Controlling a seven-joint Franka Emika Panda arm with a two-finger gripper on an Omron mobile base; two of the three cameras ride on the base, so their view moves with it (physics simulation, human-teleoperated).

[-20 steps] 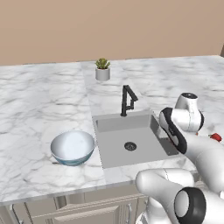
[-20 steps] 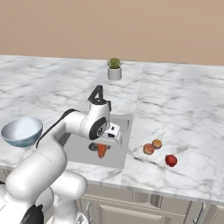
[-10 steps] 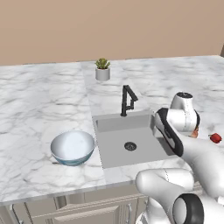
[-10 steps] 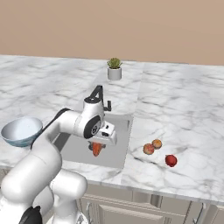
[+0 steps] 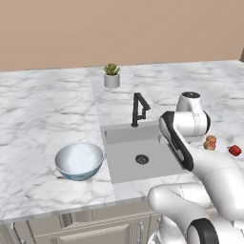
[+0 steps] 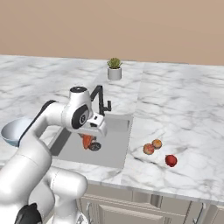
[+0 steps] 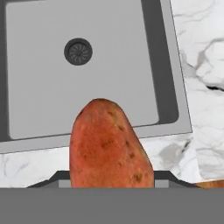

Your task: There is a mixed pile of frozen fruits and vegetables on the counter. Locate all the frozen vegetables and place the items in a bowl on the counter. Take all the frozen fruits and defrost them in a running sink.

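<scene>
Vegetable (image 7: pixel 109 146), the orange-red lump, hangs over the sink (image 7: pixel 35 113), clamped in the fingers (image 6: pixel 89 141). The bowl (image 5: pixel 79 160) sits on the bench left of the sink. If the grip slips here, the lump drops into the basin, where only the fruits (image 6: pixel 152 146) belong.

Glossy white arm casing, rounded tubular links, dark grey to black bands at the joints — one round grey cap on the upper joint, boxy white claw (image 6: pixel 92 139) housing, no markings legible
</scene>
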